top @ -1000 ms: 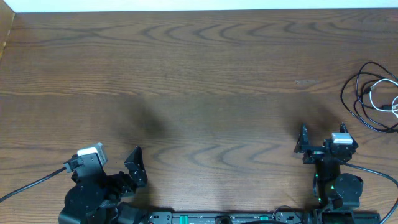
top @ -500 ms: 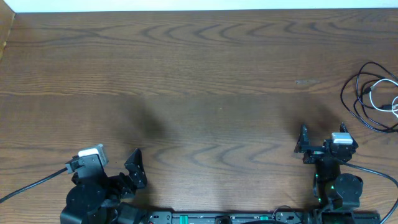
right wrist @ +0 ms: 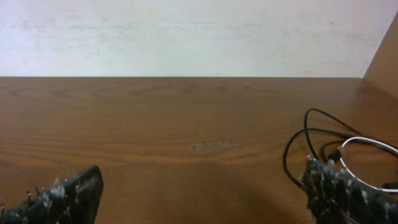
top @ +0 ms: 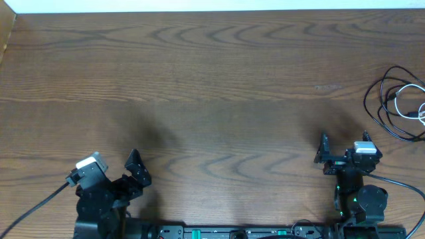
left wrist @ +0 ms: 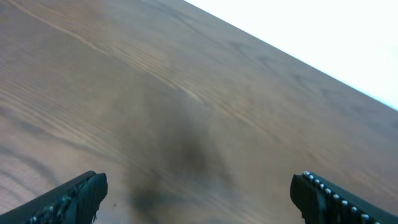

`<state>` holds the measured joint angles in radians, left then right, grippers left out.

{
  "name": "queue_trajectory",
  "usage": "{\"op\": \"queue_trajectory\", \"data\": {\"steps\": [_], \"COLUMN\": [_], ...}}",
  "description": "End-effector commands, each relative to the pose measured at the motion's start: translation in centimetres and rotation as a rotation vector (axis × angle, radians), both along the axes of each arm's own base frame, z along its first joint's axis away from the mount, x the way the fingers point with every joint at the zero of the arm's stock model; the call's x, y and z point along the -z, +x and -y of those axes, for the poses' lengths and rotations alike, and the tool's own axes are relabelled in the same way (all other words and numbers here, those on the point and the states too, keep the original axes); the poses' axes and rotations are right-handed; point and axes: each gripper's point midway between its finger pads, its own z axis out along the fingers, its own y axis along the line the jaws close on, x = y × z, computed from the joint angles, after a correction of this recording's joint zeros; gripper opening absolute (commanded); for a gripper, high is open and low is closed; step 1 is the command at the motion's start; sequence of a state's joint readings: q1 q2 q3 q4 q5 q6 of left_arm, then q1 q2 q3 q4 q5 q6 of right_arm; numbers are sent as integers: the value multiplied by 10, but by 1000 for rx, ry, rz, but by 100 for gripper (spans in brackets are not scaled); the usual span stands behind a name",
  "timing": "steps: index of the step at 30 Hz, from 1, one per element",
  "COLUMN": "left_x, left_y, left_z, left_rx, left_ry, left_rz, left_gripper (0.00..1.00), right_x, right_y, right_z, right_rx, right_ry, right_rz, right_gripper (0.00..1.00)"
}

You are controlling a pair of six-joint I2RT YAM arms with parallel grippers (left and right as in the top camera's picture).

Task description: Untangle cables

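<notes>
Cables [top: 384,106]: one black [top: 366,99], one white [right wrist: 364,139], looped together on the bench [top: 219,86] at its right edge. Neither tool touches them.

Left tool [top: 137,167]: fingers set wide apart, nothing between them. It sits at the near left of the bench, pointing toward the far right. In the left wrist view only the two dark fingertips [left wrist: 71,198] show, in the lower corners. Between and beyond them lies bare wood grain with a soft shadow.

Right tool [top: 344,143]: fingers also set wide apart, nothing between them. It sits at the near right of the bench, pointing toward the far edge. In the right wrist view the fingertips [right wrist: 71,190] show low in the frame, left and right. The cables lie beyond the right one.

Cable position relative to the tools: farther and to the right of the right tool, near it but clearly apart from it. They are well apart from the left tool, across the width of the bench.

Cable layout: the black cable forms several overlapping loops. The white cable curves inside those loops and crosses them. Part of the bundle runs past the right edge of the overhead view. The plug ends are too small to make out.

Surroundings: a pale wall [right wrist: 186,37] stands behind the far edge of the bench.
</notes>
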<state>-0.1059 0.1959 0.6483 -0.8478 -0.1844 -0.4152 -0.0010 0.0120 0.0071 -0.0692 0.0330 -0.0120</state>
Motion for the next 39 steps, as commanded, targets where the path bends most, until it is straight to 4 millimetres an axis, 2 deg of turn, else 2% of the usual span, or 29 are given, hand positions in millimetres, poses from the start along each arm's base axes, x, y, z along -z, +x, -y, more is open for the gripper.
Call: {"op": "queue_trajectory", "data": {"steps": [1, 6, 9, 13, 20, 24, 29, 32, 39], "left_x": [22, 54, 63, 64, 53, 47, 40, 47, 78], "left_y": [6, 18, 28, 43, 67, 73, 74, 74, 72], "left_z": [0, 8, 11, 10, 9, 9, 9, 9, 17], "left_rx": [-5, 32, 50, 50, 50, 63, 93, 108, 188], "left_ry": [-19, -62, -76, -73, -64, -25, 97, 150, 222], "left_rz": [31, 66, 94, 164, 354, 438, 458, 423, 291], "left_gripper": [99, 99, 99, 99, 99, 99, 99, 99, 99], "right_x": [0, 0, 0, 0, 0, 0, 0, 0, 0], "right_y": [0, 0, 0, 0, 0, 0, 0, 0, 0], "right_z": [1, 1, 1, 1, 1, 1, 1, 1, 1], "right_rx": [0, 0, 0, 0, 0, 0, 0, 0, 0], "right_ry": [-11, -11, -11, -11, -11, -11, -11, -11, -11], "right_rz": [0, 0, 0, 0, 0, 0, 0, 0, 0], "right_gripper": [99, 99, 99, 99, 99, 99, 99, 99, 99]}}
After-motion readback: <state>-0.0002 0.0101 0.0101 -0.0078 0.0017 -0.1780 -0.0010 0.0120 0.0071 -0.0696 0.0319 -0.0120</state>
